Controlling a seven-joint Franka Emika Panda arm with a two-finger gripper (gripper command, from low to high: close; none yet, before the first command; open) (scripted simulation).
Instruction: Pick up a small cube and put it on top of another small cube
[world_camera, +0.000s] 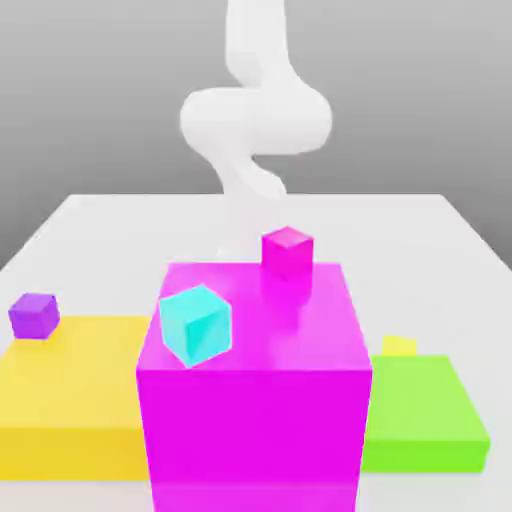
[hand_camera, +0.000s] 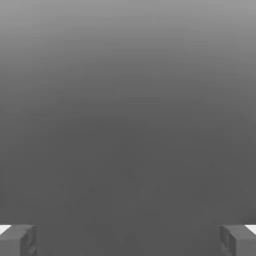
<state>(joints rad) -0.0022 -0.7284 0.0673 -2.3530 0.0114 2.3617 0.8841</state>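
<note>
Currently the gripper (hand_camera: 128, 240) stands wide, its two fingers (hand_camera: 18, 241) well apart in the hand view and nothing between them; the white arm (world_camera: 257, 120) is at the upper centre of the exterior view.

Pick target: small yellow cube (world_camera: 399, 346), right of centre in the exterior view, just beyond the far edge of the lime-green slab (world_camera: 425, 400); its lower part is hidden, so contact with the slab cannot be told.

Handling, judged: likely light and stiff, not fragile; smooth faces may slip if pinched near a corner; best hold is square across two opposite upright faces, around mid-height, leaving the underside free for stacking.

Destination: magenta-pink cube (world_camera: 288, 253), upper centre-right, on top of the large magenta block (world_camera: 255, 440) near its far edge; a sideways push could send it over, so a straight, gentle lowering seems wise.

Clearance: the slab crowds the near side of the pick; open tabletop (world_camera: 462, 290) lies beyond and toward the exterior view's right; lift above the block before crossing; the cyan cube (world_camera: 197, 326) sits near the block's near-left corner, apart from the stacking spot.
</note>
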